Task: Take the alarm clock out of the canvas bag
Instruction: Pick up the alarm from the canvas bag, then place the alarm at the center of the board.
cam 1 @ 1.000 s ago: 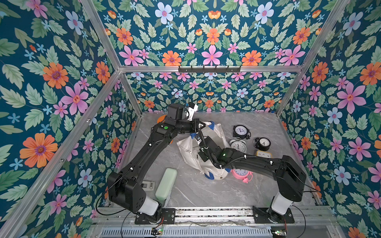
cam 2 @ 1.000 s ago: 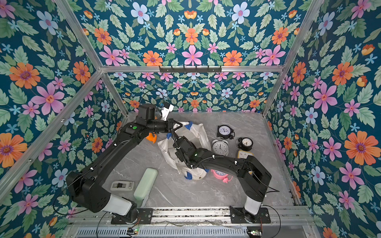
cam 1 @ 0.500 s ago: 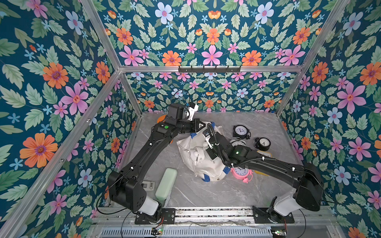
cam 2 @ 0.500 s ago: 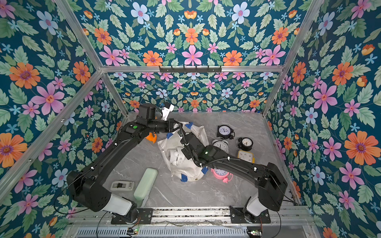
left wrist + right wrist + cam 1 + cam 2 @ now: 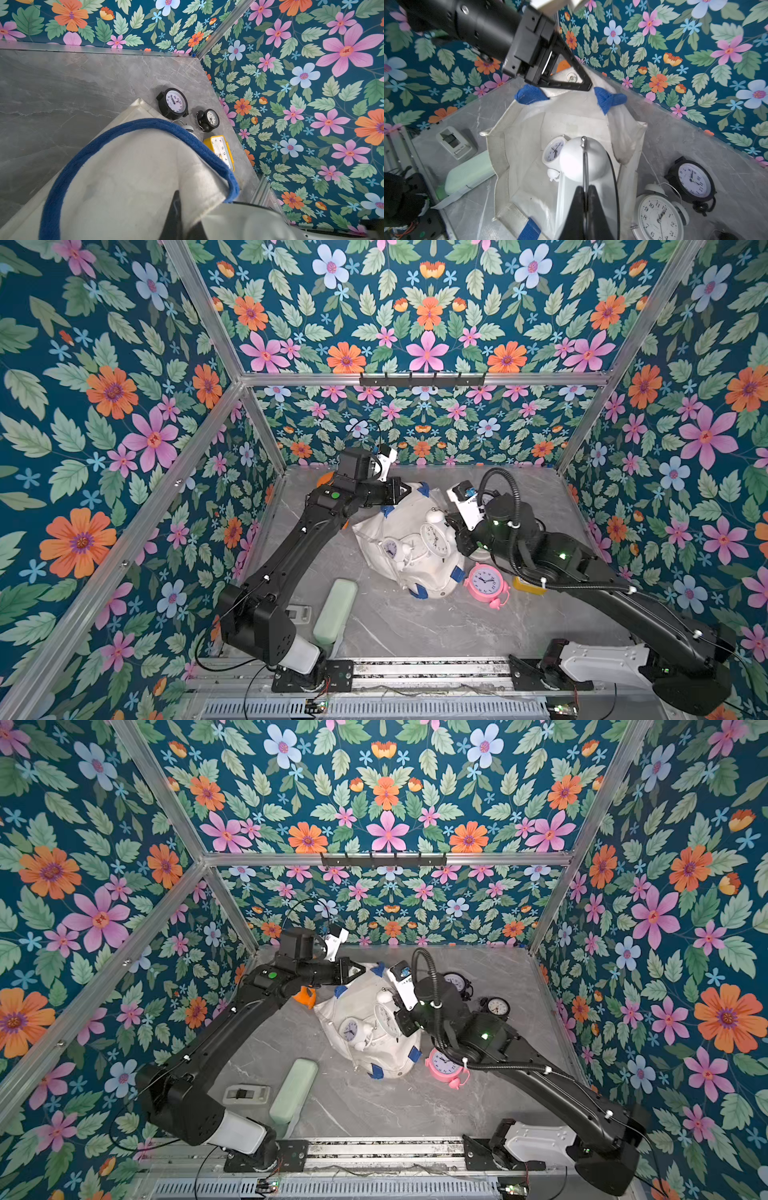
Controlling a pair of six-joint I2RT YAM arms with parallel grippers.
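The space is enclosed on three sides by walls [image 5: 428, 323] papered in dark teal with pink, orange and pale blue flowers and green leaves. The panels are framed by silver metal bars [image 5: 540, 379], and a black rack of hooks [image 5: 422, 380] is fixed to the back bar. The floor is formed by an evenly lit grey marble-patterned tabletop [image 5: 415, 626]. A slotted metal rail [image 5: 428, 670] is mounted along its near edge.
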